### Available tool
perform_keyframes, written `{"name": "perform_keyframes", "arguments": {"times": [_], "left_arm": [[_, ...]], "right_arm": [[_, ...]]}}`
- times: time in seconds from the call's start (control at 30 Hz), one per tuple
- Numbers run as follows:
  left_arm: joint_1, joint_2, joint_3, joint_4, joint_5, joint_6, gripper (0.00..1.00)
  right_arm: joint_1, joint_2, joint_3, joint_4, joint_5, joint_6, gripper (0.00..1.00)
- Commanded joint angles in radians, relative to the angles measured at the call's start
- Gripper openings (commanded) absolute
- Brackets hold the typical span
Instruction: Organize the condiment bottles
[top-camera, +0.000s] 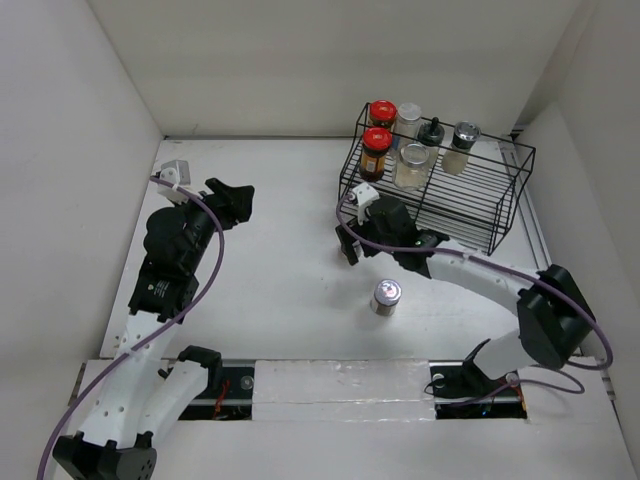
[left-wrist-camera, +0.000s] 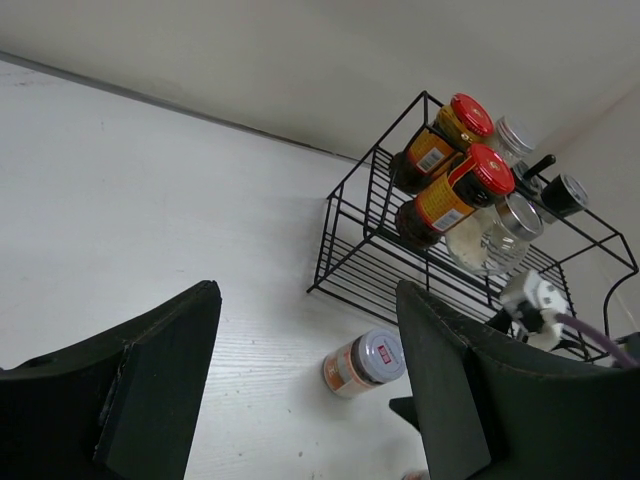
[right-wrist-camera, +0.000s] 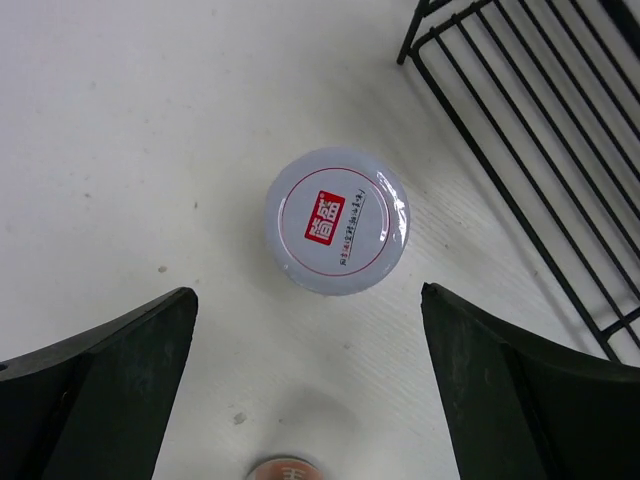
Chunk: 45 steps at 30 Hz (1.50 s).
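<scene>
A small jar with a grey lid and red label (top-camera: 386, 296) stands on the table in front of the black wire rack (top-camera: 480, 215). My right gripper (top-camera: 385, 248) hovers above it, open and empty; in the right wrist view the jar (right-wrist-camera: 335, 220) lies just ahead of that gripper (right-wrist-camera: 308, 292). On the rack's upper shelves stand two dark red-lidded jars (top-camera: 381, 112) (top-camera: 376, 148), a clear silver-capped jar (top-camera: 412, 165), a black-capped bottle (top-camera: 433, 130) and a grey-capped shaker (top-camera: 463, 142). My left gripper (top-camera: 235, 200) is open and empty, far left; its view (left-wrist-camera: 308, 290) shows the jar (left-wrist-camera: 365, 362).
White walls close in the table at the back and on both sides. The rack's lower shelf (right-wrist-camera: 520, 150) holds nothing. A round orange top (right-wrist-camera: 285, 470) peeks in at the bottom edge under my right wrist; I cannot tell what it is.
</scene>
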Motion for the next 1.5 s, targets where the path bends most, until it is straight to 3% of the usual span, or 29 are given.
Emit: {"name": "perform_keyframes", "arguments": {"times": [0.0,0.23,0.33,0.47,0.5,0.57,0.7,0.77,0.83,1.0,1.27,1.47], "left_arm": [[-0.003,0.006,0.030,0.049,0.009,0.012,0.67],[-0.003,-0.005,0.030,0.049,0.009,0.012,0.67],[-0.003,-0.005,0.030,0.049,-0.001,0.012,0.67],[-0.003,-0.005,0.030,0.049,0.009,0.012,0.67],[-0.003,-0.016,0.030,0.049,0.009,0.012,0.67],[-0.003,-0.016,0.030,0.049,-0.001,0.012,0.67],[-0.003,-0.016,0.030,0.049,-0.001,0.012,0.67],[-0.003,-0.016,0.030,0.049,-0.001,0.012,0.67],[-0.003,-0.005,0.030,0.049,0.012,0.012,0.67],[-0.003,-0.005,0.030,0.049,0.003,0.012,0.67],[-0.003,0.006,0.030,0.049,0.025,0.012,0.67],[-0.003,0.016,0.030,0.058,0.043,0.003,0.67]], "right_arm": [[-0.017,0.031,0.033,0.056,0.000,0.031,0.99],[-0.027,0.157,0.103,0.070,-0.020,0.020,0.99],[-0.027,0.204,0.131,0.097,0.019,0.011,0.93],[-0.048,0.231,0.131,0.177,0.019,0.031,0.70],[-0.048,0.231,0.131,0.186,0.019,0.040,0.56],[-0.057,0.212,0.131,0.186,0.009,0.040,0.47],[-0.057,0.039,0.131,0.144,0.018,0.031,0.47],[-0.057,-0.131,0.131,0.120,0.077,0.000,0.47],[-0.093,-0.267,0.154,0.078,0.111,-0.019,0.47],[-0.232,-0.427,0.177,-0.010,0.164,-0.030,0.47],[-0.545,-0.382,0.208,-0.022,0.043,-0.007,0.47],[-0.620,-0.268,0.217,0.079,-0.024,0.002,0.47]]}}
